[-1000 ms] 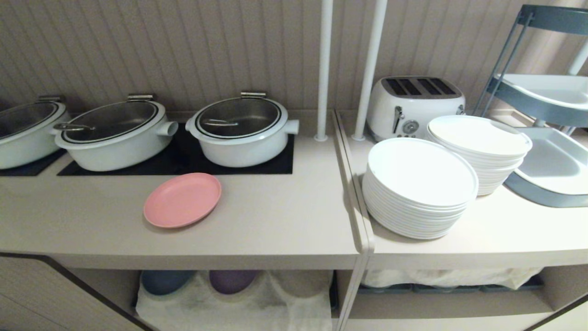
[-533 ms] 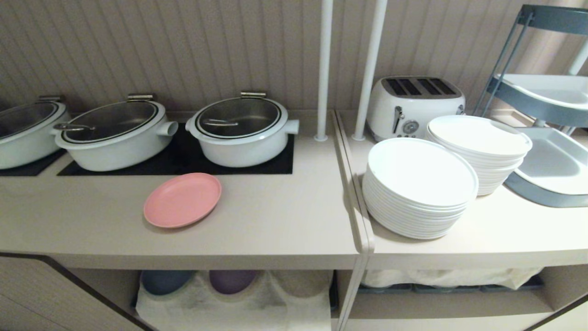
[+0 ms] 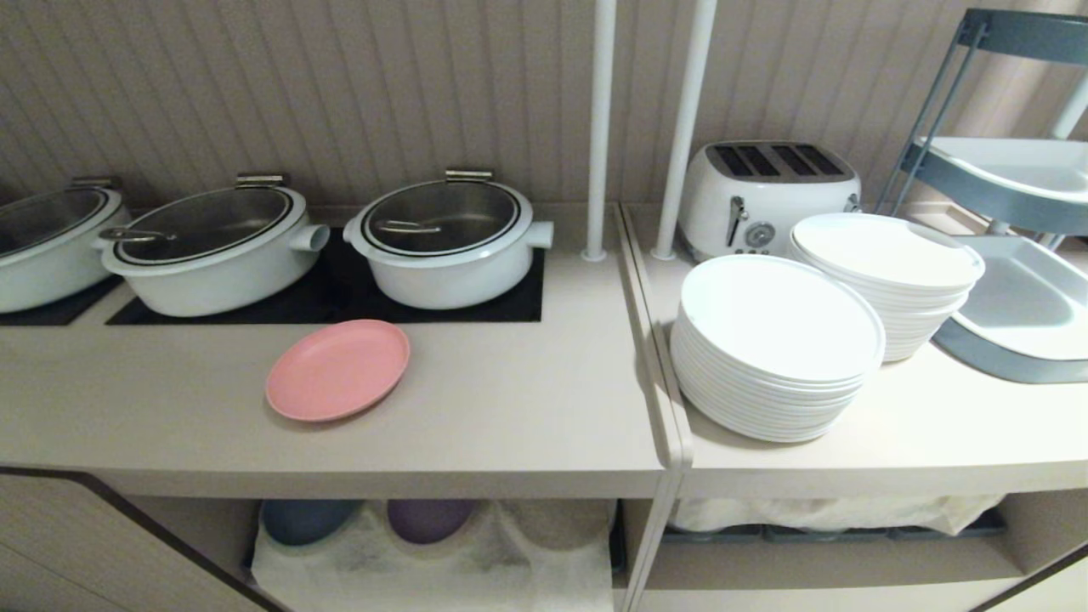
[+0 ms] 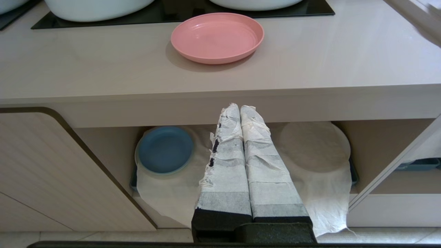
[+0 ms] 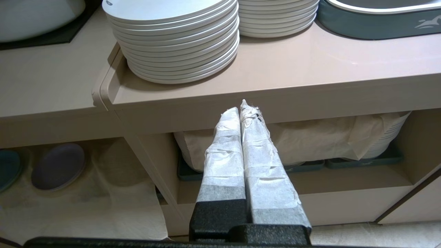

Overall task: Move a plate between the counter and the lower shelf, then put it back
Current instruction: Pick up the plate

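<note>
Counter (image 3: 476, 408), beige, with black panels (image 3: 340, 297) set into it and three white pots (image 3: 448, 246) standing on them. Beside it, an adjoining top bearing two stacks of white plates (image 3: 778, 348) and a toaster (image 3: 769, 195). Lower shelf (image 4: 103, 144), an open cubby under the counter, lined with a white cloth (image 4: 172, 193); a blue plate (image 4: 165, 150) sits at one side. Plate (image 3: 337, 370), pink, flat on the counter just in front of the panels. Left gripper (image 4: 239, 110) and right gripper (image 5: 241, 110), each low before the shelves, wrapped fingers pressed together, holding nothing.
</note>
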### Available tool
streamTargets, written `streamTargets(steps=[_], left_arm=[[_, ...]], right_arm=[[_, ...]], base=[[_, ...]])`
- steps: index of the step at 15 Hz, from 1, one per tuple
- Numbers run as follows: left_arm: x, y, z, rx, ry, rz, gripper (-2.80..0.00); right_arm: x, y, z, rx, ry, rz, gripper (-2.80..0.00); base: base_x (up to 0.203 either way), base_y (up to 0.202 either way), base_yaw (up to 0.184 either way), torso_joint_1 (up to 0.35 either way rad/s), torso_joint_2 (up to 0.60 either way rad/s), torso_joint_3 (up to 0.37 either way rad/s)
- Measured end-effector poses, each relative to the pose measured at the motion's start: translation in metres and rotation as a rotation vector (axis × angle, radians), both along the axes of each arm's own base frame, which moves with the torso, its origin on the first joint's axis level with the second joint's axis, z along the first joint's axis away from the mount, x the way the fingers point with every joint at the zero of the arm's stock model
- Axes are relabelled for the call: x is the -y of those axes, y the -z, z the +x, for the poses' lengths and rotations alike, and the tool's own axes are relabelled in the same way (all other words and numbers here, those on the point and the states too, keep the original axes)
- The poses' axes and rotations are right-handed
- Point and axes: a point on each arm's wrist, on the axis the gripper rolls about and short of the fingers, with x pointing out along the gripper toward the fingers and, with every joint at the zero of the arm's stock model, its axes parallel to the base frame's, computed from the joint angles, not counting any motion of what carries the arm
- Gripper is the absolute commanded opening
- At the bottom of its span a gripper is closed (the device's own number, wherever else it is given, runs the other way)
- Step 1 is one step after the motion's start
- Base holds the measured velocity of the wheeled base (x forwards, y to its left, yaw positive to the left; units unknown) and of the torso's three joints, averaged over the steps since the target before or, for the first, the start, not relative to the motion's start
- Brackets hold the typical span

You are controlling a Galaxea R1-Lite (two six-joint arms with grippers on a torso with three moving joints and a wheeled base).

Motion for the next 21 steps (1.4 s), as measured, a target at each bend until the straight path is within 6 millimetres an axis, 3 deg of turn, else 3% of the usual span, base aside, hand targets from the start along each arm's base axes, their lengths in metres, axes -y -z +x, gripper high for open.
streamTargets(steps=[4,17,21], left_arm=[[0.0000,-0.0001,0.0000,0.001,-0.001,0.000,-2.80],[0.0000,0.0000,0.0000,0.000,0.000,-0.008,-2.80],[0.0000,0.0000,0.0000,0.000,0.000,-0.008,-2.80]], right_arm=[[0.0000,0.0000,0.0000,0.000,-0.001,0.000,-2.80],[0.0000,0.0000,0.0000,0.000,0.001,0.000,-2.80],[0.0000,0.0000,0.0000,0.000,0.000,0.000,-2.80]], base=[[0.001,0.025,-0.001,0.001,0.00,0.001],[0.000,0.192,-0.001,0.001,0.00,0.000],[0.000,0.055,-0.001,0.001,0.00,0.001]])
